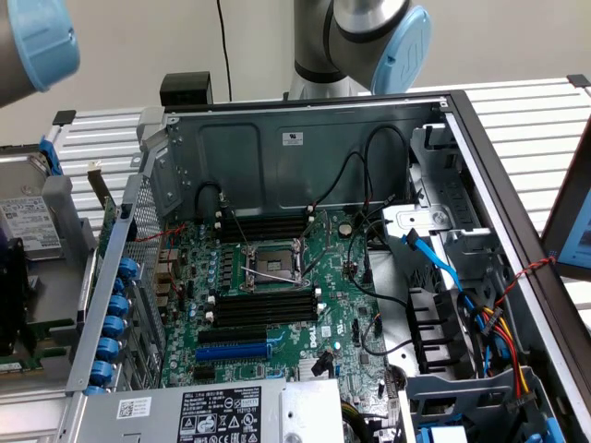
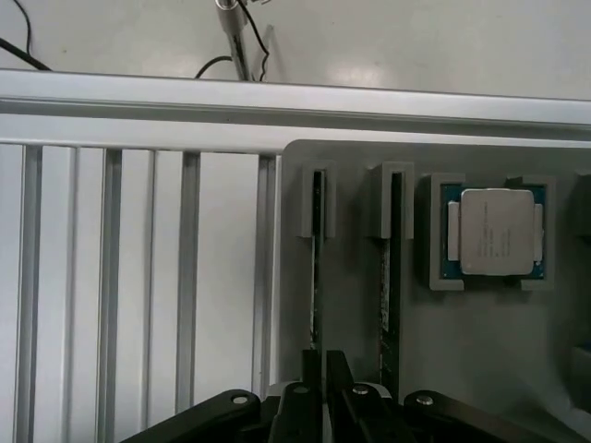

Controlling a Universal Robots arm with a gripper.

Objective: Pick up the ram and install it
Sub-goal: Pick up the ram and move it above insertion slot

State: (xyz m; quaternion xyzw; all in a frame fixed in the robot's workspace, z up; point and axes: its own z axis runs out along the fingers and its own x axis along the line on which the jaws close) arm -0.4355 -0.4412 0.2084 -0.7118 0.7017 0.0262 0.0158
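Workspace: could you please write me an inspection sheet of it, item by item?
surface: slatted metal table; gray tray on it.
job's things: ram and a second stick, both on edge in tray slots; motherboard's black slots look empty.
clutter: processor chip in the tray; hard drive at the exterior view's left.
claw: over the tray, nearest the ram's end.
cables: blue cable and coloured wires inside the computer case.
surroundings: robot arm behind the computer case.

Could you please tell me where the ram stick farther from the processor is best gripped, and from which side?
Grip the thin, dark-edged ram stick mid-length, straight down from above, pinching its two flat faces: it stands on edge in a slot of the grey plastic holder, which holds its ends and leaves its faces free mid-length.
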